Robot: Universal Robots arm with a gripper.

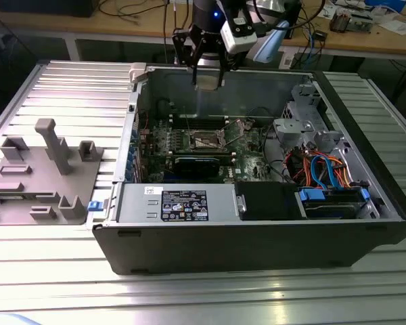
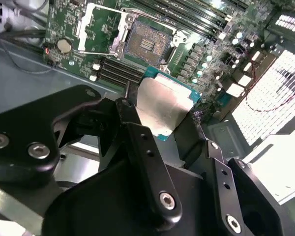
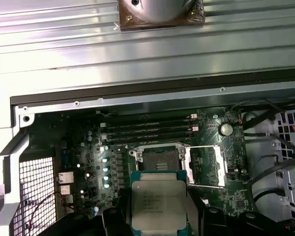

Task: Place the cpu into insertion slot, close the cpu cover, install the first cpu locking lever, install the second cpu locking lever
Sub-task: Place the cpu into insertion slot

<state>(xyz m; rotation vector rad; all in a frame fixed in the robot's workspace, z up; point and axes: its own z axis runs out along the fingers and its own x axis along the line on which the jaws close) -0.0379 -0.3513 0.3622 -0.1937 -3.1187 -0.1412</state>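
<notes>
The gripper (image 1: pixel 208 76) hangs over the inside of the open computer case (image 1: pixel 257 247). Its fingers (image 2: pixel 142 147) are closed onto two opposite edges of the cpu (image 2: pixel 162 105), which is held in the air, well apart from the board below. The insertion slot (image 3: pixel 160 160) lies bare on the green circuit board (image 3: pixel 86 147). The cpu cover (image 3: pixel 205 166) is swung open just beside it, so the way in looks free. The main risk, as I judge it, is misalignment. I cannot tell whether the chip's orientation matches the slot's keying, and a skewed or wrongly turned descent could set a corner onto the socket's contacts and bend them. The hold is only on thin edges, so a slip could let the chip shift between the fingers or drop onto the board. The open cover is close to the slot, and a path drifting toward it could knock the chip against that frame. Letting go too high would likely leave the chip lying askew rather than seated flat.
</notes>
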